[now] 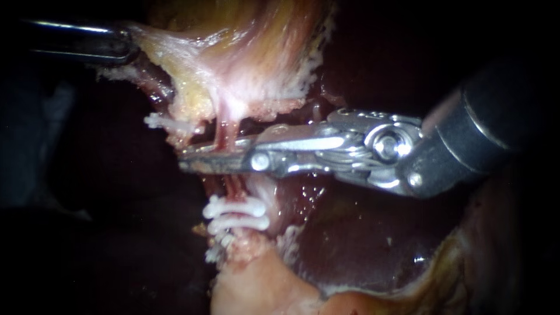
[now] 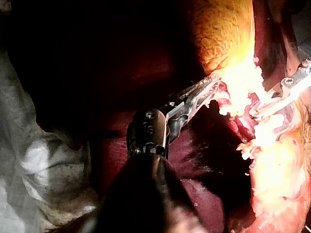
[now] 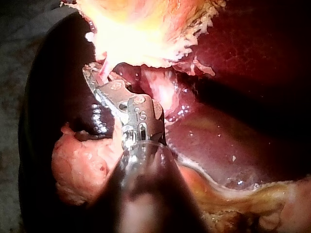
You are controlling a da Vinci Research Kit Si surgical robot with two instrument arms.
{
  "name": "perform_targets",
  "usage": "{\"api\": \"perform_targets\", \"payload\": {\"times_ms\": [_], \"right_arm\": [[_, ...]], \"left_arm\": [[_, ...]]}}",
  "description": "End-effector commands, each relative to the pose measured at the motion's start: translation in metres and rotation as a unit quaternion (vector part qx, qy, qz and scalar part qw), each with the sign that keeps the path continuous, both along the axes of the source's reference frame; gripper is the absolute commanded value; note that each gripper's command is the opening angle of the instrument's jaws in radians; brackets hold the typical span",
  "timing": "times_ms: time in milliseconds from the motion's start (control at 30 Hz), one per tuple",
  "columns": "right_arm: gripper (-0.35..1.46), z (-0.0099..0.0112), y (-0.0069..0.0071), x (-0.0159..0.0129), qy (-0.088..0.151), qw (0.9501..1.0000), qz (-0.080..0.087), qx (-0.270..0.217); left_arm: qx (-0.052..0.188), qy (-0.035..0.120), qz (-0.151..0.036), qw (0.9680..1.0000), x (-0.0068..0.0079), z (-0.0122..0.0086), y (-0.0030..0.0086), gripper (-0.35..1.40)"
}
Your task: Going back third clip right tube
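the right tube (image 1: 226,129) hangs as a thin pink strand from the pale tissue (image 1: 245,64) above and drops straight into the claw of the right instrument (image 1: 189,158), which reaches across it from the side. a narrow gap shows between the two halves of that claw, so it reads as open, with the tube lying in the gap rather than pinched. lower on the same strand two white clips (image 1: 236,207) sit stacked, one just beneath the other. another white clip (image 1: 169,123) lies crosswise just beside the tube, near the claw's tip. whether a fresh clip sits inside the claw is hidden by the metal.

judged from this, the step in hand is putting a clip on the tube. the next move calls for the right instrument to close its claw on the tube.

the left instrument (image 2: 209,87) has its claw closed on the edge of the pale tissue, holding it stretched above the dark red liver (image 1: 361,245). no container, tray or dish shows in any view.
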State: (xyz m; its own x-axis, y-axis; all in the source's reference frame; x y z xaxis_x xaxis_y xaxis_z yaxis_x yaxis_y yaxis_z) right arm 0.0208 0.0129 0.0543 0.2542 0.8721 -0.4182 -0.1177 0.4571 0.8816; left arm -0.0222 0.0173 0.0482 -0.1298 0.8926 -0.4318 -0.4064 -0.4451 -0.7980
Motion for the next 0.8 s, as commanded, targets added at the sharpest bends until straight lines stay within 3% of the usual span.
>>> {"api": "perform_targets", "payload": {"times_ms": [33, 133, 233, 333, 533, 633, 800], "right_arm": [[-0.35, 0.0001, 0.0000, 0.0000, 0.000, 1.0000, 0.000, 0.000], [-0.30, 0.0001, 0.0000, 0.0000, 0.002, 1.0000, -0.003, 0.001], [0.21, 0.0003, -0.0002, 0.0001, 0.020, 0.9998, -0.003, 0.003], [0.41, 0.0006, -0.0001, 0.0003, 0.021, 0.9998, -0.001, 0.003], [0.47, 0.0019, -0.0002, 0.0003, 0.022, 0.9997, -0.003, -0.011], [0.47, 0.0033, -0.0004, 0.0002, 0.020, 0.9991, 0.000, -0.037], [0.48, 0.0061, -0.0008, 0.0000, 0.009, 0.9954, -0.013, -0.095]], "left_arm": [[0.000, 0.000, 0.000, 1.0000, 0.0000, 0.0000, 0.0000, -0.35], [0.000, 0.000, 0.000, 1.0000, 0.0000, 0.0000, 0.0000, -0.35], [0.000, 0.000, 0.000, 1.0000, 0.0000, 0.0000, 0.0000, -0.35], [0.000, 0.000, 0.000, 1.0000, 0.0000, 0.0000, 0.0000, -0.35], [0.000, 0.000, 0.000, 1.0000, 0.0000, 0.0000, 0.0000, -0.35], [0.000, 0.000, 0.000, 1.0000, 0.0000, 0.0000, -0.0001, -0.35], [0.000, 0.000, 0.000, 1.0000, -0.0001, 0.0000, -0.0001, -0.35]]}}
